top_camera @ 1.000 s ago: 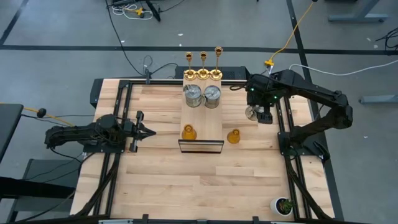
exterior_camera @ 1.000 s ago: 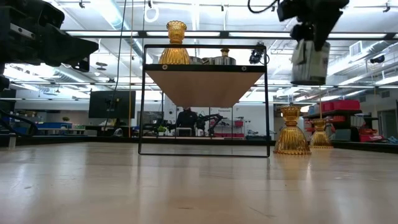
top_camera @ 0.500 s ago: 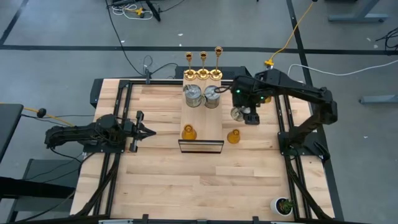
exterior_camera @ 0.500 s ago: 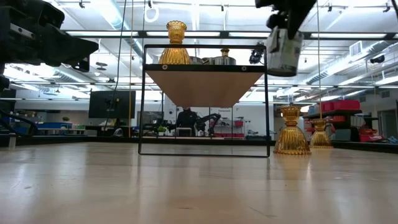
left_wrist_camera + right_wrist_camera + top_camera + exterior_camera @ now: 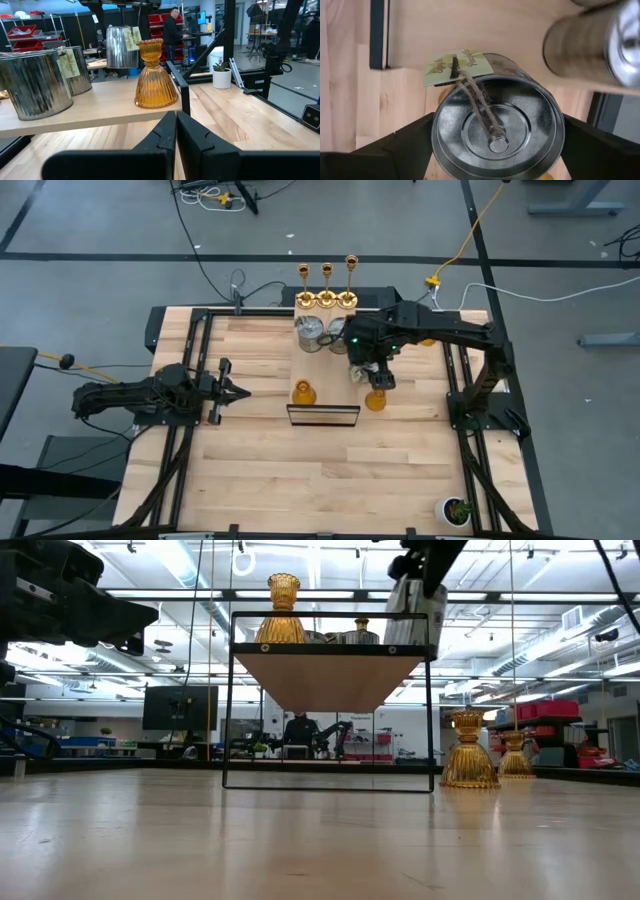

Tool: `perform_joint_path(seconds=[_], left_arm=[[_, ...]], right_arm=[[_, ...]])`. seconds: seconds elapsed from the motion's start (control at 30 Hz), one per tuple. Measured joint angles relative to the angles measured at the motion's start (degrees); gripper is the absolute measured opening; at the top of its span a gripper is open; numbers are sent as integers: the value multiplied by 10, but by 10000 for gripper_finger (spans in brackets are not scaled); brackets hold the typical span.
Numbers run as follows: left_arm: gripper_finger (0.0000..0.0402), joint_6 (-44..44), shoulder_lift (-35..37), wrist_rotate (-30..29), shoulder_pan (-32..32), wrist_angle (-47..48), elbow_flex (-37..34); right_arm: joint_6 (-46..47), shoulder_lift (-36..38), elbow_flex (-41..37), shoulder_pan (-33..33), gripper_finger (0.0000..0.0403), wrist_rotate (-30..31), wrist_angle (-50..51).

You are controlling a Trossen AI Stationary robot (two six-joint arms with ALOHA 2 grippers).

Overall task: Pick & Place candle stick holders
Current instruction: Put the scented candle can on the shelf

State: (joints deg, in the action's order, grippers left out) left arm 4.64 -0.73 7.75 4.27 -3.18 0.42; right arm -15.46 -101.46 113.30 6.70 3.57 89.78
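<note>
Jaws, right: spread wide and clamped on a silver can (image 5: 497, 132), one dark finger (image 5: 395, 150) on each side of it, paper tag and twine across its lid. My right gripper (image 5: 366, 366) carried it in the air, centre-right of the high view, at the right edge of the raised shelf (image 5: 325, 385); in the low view it hung above the shelf's right corner post, top centre-right.

Jaws, left: pressed shut, grasping nothing. My left gripper (image 5: 232, 392) was held well above the table (image 5: 300, 470) at centre-left of the high view, pointing toward the shelf.

Items placed, by my judgement:
- two silver cans (image 5: 311, 333) on the shelf, upper centre;
- three gold candlesticks (image 5: 326, 288) in a row at the shelf's far edge, top centre;
- one amber holder (image 5: 303, 392) on the shelf's near end, centre.

Items outstanding, by my judgement:
- the can in hand, not yet set down;
- one amber holder (image 5: 375, 399) on the bare table just right of the shelf;
- a further amber holder (image 5: 515, 754) behind it, seen at right in the low view and partly in the high view.

Surface: pale wood planks inside a black frame. Small potted plant (image 5: 458, 510) at lower right corner.

Room: grey floor with cables; workshop beyond, red bins, monitors, a person standing far off.
</note>
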Motion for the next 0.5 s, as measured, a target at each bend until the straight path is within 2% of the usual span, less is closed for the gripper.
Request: perform_joint_path(seconds=[0.3, 0.5], left_arm=[[18, 0, 0, 0, 0, 0, 0], [18, 0, 0, 0, 0, 0, 0]], right_arm=[[6, -41, 14, -19, 364, 0, -38], [17, -42, 14, -19, 364, 0, -62]])
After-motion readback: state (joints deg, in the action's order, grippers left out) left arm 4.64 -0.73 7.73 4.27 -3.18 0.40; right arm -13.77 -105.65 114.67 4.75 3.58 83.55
